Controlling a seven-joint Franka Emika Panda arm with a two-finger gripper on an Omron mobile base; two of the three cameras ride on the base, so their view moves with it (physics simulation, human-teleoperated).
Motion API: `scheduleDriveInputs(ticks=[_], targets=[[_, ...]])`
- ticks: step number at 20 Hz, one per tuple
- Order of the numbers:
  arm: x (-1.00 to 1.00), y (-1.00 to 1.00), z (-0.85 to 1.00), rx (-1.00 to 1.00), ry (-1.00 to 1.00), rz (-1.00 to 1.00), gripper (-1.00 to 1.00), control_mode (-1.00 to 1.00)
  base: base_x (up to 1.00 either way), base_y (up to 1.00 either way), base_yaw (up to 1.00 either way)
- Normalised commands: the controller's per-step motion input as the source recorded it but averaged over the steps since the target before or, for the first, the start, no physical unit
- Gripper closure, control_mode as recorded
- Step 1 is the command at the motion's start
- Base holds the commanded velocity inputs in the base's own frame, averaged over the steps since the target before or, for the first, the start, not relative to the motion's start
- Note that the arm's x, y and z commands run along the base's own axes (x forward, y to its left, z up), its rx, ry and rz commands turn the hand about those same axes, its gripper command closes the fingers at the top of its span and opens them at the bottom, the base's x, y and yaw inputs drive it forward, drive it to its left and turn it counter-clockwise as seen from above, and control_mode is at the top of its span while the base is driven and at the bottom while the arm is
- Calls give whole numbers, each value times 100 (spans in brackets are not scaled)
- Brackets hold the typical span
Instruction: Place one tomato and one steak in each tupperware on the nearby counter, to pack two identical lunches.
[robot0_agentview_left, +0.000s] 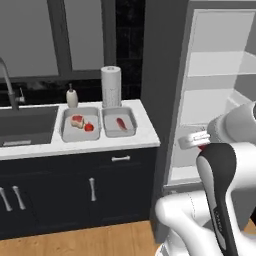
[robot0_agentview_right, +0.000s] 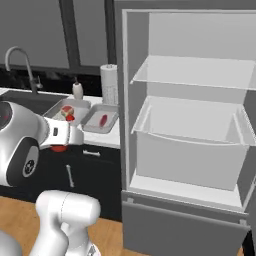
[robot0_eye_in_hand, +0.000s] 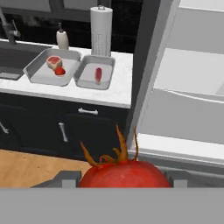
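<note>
You have the jaws closed on the last tomato (robot0_eye_in_hand: 124, 174) beside the open fridge, while on the counter (robot0_agentview_left: 145, 134) the left tupperware (robot0_agentview_left: 80, 124) is packed and the right tupperware (robot0_agentview_left: 119, 121) holds only steak (robot0_agentview_left: 121, 123).

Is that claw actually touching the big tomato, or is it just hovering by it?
Touching. In the hand view the tomato sits squeezed between the gripper's two fingers, one pressed against each side, with no gap showing.
</note>
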Motion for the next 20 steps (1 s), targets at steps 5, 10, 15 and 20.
scheduleDriveInputs(ticks=[5,10,15,20], targets=[[0,0,0,0,0,0,100,100,75,91,-1],[0,0,0,0,0,0,100,100,99,23,-12],[0,0,0,0,0,0,100,100,79,4,-16],[0,0,0,0,0,0,100,100,54,41,-11]])
